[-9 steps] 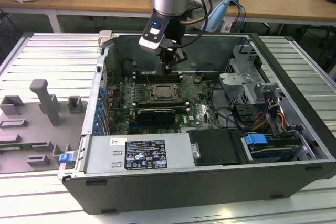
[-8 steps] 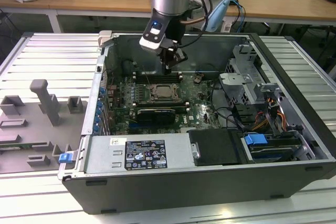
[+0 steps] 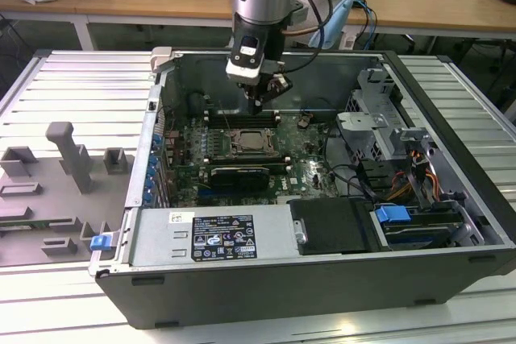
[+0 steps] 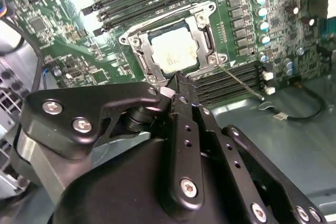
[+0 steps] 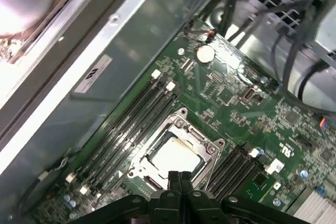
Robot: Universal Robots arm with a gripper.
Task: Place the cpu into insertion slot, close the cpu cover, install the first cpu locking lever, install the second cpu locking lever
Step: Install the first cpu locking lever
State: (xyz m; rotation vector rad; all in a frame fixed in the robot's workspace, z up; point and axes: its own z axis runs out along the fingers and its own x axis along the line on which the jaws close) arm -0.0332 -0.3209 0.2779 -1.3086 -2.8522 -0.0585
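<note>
On a ribbed metal table (image 3: 64, 78) lay an open computer case (image 3: 266, 279). Inside, the cpu (image 4: 173, 51) sat in the insertion slot (image 3: 254, 144), framed by the lowered cpu cover (image 4: 206, 35). The gripper (image 4: 177, 78), fingers pressed together and holding nothing, hovered just beside the slot.

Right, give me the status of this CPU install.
Done, apparently: the cpu sits in the insertion slot with the cpu cover flat over it. In hand: the gripper, shut and empty, is at the socket's edge. Left: a thin locking lever sticks out unlatched; the other lever's state I cannot tell.
</note>
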